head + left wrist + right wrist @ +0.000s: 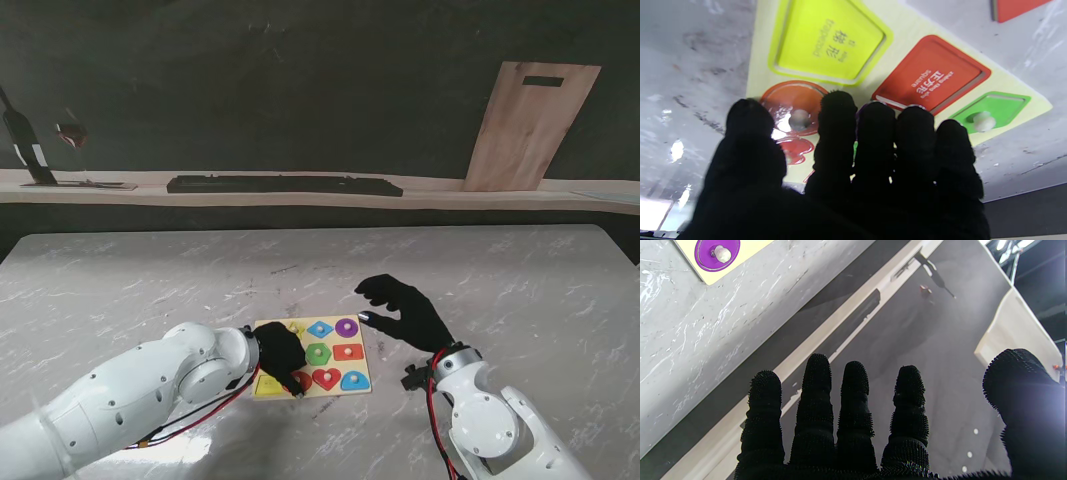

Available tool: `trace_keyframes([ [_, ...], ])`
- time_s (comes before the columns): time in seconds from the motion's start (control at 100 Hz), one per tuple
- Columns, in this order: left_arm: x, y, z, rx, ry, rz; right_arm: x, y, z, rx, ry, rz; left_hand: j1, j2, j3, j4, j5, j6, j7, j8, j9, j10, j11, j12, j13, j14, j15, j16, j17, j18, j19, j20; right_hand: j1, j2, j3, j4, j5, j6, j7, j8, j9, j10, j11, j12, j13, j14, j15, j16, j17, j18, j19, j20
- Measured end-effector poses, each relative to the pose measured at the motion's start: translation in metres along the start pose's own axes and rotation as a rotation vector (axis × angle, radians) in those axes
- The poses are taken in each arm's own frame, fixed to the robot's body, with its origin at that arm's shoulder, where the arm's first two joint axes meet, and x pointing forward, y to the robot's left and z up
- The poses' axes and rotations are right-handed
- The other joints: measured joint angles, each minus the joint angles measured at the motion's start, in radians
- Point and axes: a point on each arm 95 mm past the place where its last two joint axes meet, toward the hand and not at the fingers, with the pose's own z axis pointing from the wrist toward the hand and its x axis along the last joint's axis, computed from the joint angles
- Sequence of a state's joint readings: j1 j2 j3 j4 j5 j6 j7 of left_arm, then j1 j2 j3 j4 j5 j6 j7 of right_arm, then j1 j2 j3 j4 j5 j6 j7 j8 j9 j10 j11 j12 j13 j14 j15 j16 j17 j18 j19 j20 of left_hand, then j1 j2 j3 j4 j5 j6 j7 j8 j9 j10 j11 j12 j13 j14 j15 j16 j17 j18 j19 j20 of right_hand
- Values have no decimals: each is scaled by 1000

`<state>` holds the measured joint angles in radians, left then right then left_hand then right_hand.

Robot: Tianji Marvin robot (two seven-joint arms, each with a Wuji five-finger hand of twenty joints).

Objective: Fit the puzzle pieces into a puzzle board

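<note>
The left hand (281,352) rests low over the near-left part of the puzzle board (362,383) on the worktop (150,280), fingers (875,133) side by side above the red round piece (793,100); whether they grip anything I cannot tell. The right hand (405,312) hovers beside the board's far-right corner, fingers spread and empty, so the left looks nearer the work.

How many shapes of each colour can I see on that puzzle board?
Red shapes: 4
Yellow shapes: 2
Blue shapes: 2
Green shapes: 2
Purple shapes: 1
Total: 11; the left robot hand may hide more.
</note>
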<state>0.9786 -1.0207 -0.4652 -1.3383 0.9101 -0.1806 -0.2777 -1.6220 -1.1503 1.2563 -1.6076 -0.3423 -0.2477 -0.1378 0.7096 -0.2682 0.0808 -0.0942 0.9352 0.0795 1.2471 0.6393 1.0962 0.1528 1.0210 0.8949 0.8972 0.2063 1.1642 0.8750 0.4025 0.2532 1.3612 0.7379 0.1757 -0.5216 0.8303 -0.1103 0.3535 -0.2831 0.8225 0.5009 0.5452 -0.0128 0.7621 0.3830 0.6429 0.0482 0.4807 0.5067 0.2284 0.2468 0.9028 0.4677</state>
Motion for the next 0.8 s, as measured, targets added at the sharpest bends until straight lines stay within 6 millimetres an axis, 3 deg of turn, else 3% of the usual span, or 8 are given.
trace_keyframes([
  [0.13, -1, 1, -3, 11, -21, 2, 0, 0, 0, -1, -1, 0, 5, 34, -87, 0, 0, 0, 0, 0, -7, 0, 0, 0, -1, 0, 0, 0, -7, 0, 0, 0, 0, 0, 0, 0, 0, 0, 0, 0, 0, 0, 0, 0, 0, 0, 0, 0, 0, 0, 0, 0],
  [0.4, -2, 1, -8, 52, -40, -9, -1, -1, 0, 0, 1, 1, -12, 55, -89, 0, -24, 5, -39, -12, -33, 0, -14, 0, -30, 0, -12, -1, -31, 0, 0, 0, 0, 0, 0, 0, 0, 0, 0, 0, 0, 0, 0, 0, 0, 0, 0, 0, 0, 0, 0, 0],
  [0.8, -11, -5, -28, 212, -101, -18, -1, -2, 2, 9, 3, 2, -34, 56, -89, 0, -158, 45, -361, -135, -165, 35, -209, -107, -116, 5, -171, -63, -109, 0, -47, -1, 0, 0, 0, 0, 0, 0, 0, 0, 0, 0, 0, 0, 0, 0, 0, 0, 0, 0, 0, 0],
])
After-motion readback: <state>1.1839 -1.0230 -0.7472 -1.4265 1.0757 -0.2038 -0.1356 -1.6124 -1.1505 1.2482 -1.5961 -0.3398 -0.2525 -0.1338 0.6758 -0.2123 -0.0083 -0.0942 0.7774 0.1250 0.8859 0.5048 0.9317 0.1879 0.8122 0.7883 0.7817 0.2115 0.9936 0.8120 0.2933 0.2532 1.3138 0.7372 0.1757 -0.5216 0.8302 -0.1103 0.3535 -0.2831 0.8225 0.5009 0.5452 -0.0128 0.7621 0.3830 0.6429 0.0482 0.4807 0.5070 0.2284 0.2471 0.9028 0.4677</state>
